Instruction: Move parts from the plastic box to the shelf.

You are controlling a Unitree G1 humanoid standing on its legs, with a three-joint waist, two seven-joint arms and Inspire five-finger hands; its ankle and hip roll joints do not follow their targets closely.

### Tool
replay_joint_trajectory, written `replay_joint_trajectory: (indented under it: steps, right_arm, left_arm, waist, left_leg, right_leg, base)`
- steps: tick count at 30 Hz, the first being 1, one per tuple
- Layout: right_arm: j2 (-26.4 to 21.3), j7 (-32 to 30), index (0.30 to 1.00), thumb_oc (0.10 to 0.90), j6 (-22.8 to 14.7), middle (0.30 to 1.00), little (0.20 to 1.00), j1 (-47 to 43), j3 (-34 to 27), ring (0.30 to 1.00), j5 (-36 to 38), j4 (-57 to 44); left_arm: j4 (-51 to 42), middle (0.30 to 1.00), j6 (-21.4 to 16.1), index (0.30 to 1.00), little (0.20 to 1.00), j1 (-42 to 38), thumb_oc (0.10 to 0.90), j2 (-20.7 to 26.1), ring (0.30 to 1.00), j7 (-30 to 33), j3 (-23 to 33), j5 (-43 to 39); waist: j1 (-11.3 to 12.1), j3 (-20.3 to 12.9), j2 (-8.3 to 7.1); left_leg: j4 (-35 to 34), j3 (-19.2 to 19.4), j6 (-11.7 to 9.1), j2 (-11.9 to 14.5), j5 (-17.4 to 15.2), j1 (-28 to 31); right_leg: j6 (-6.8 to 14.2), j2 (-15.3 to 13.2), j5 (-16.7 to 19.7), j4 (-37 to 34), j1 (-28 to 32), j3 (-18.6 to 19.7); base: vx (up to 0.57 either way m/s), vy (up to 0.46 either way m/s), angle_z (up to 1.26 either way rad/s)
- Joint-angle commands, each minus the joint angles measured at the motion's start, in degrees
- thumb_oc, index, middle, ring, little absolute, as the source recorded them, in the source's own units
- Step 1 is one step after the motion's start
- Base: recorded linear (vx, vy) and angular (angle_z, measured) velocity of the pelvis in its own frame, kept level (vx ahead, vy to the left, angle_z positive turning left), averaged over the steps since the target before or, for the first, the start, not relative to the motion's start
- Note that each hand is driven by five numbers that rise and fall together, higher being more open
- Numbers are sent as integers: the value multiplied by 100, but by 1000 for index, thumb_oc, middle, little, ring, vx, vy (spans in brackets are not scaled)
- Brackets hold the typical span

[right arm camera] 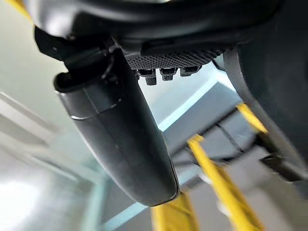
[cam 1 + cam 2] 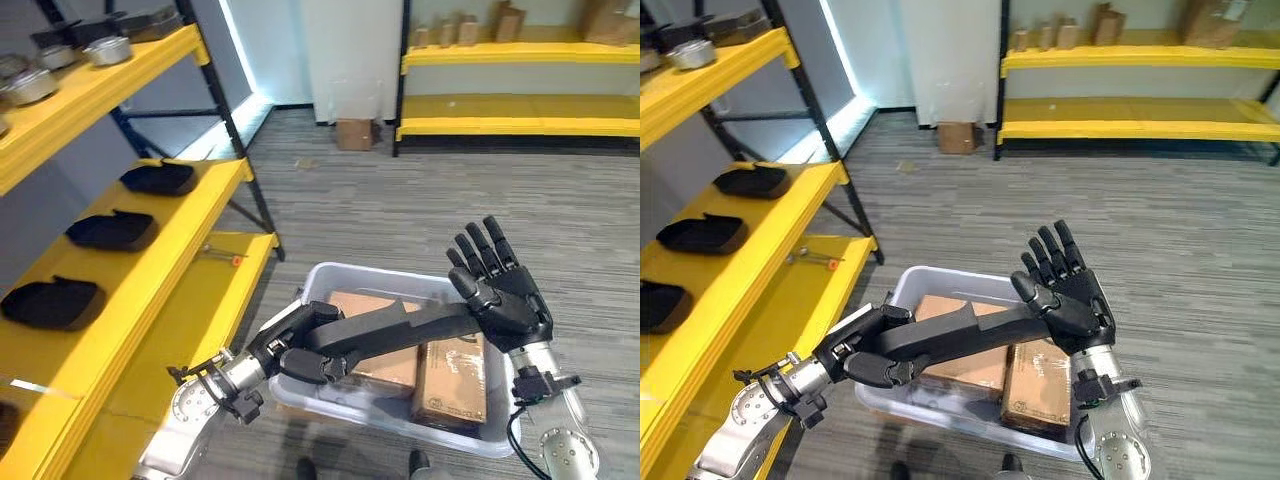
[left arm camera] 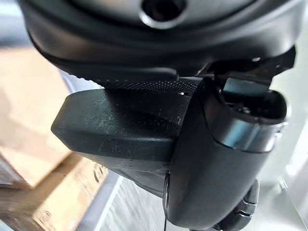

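- Part (image 2: 400, 328): long black piece, held above the box (image 2: 330, 275), spanning between both hands.
- Left hand (image 2: 300, 352): fingers curled round the part's near-left end, carrying it.
- Right hand (image 2: 505, 290): fingers straight and spread, palm against the right end, probably steadying it.
- Box holds cartons (image 2: 452, 382).
- Shelf (image 2: 190, 262), left, already carries black trays (image 2: 112, 231); likely destination.
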Motion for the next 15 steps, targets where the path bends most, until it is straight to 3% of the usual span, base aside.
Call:
replay_joint_trajectory:
  steps: [1,2,4,5,6,10,11,13,15]
  right_arm:
    - [113,476,1000,900,-326,1000,1000,-897,60,1000,-351,-547]
    - [145,287,1000,900,-429,1000,1000,-885,202,1000,-441,-473]
    - [159,283,1000,900,-409,1000,1000,-847,214,1000,-419,-471]
    - [200,103,1000,900,-505,1000,1000,-644,191,1000,-434,-491]
    - [208,22,1000,900,-483,1000,1000,-586,177,1000,-479,-482]
    - [105,-65,1000,900,-588,1000,1000,-578,122,1000,-581,-338]
    - [44,-101,1000,900,-580,1000,1000,-609,82,1000,-601,-297]
    - [-5,-69,1000,900,-588,1000,1000,-635,52,1000,-645,-253]
    - [-8,52,1000,900,-548,1000,1000,-667,-7,1000,-582,-219]
  left_arm:
    - [-884,300,-1241,300,300,-508,400,69,300,150,734,-158]
    - [-824,300,-1429,300,300,-423,400,71,300,-135,821,-271]
    - [-803,300,-1453,300,300,-412,400,68,300,-181,838,-286]
    - [-746,300,-1534,300,300,-455,400,33,300,-350,801,-305]
    - [-758,300,-1539,300,300,-467,400,48,300,-297,786,-266]
    - [-937,300,-1550,300,300,-456,400,79,300,-175,720,-274]
    - [-962,300,-1596,300,300,-532,400,67,300,-69,688,-210]
    - [-952,300,-1601,300,300,-605,400,61,300,28,667,-122]
    - [-926,300,-1618,300,300,-711,400,74,300,92,635,-79]
  waist:
    - [229,199,-290]
    - [221,219,-262]
    - [194,208,-256]
    - [63,124,-311]
    - [20,91,-342]
    - [-43,6,-525]
    - [-86,-66,-600]
    - [-123,-136,-598]
    - [-173,-262,-522]
  left_leg:
    - [-226,-54,-99,220,179,105]
    - [-306,598,-165,438,420,8]
    - [-319,810,-186,494,480,-21]
    - [-24,1455,-322,623,508,-11]
    - [153,1583,-319,659,428,-14]
    - [1114,1721,-200,602,-12,102]
    - [1577,1710,-200,528,-100,279]
    - [1616,1648,-186,435,-186,446]
    - [982,1618,-82,230,-396,761]
  right_leg:
    - [-264,165,-679,250,669,-429]
    - [-266,62,-772,344,763,-775]
    - [-259,40,-776,339,793,-895]
    - [-214,-43,-817,240,883,-1153]
    - [-215,-61,-779,186,887,-1238]
    - [-217,-208,-545,-24,825,-1352]
    - [-201,-273,-330,-246,780,-1386]
    - [-186,-273,-232,-331,727,-1368]
    - [-53,-288,-86,-424,612,-1326]
  base:
    - [-112,-60,59]
    - [-107,-43,63]
    - [-125,-38,121]
    - [-194,-24,167]
    - [-205,-21,166]
    - [-215,99,84]
    - [-216,189,52]
    - [-166,223,40]
    - [-118,327,43]
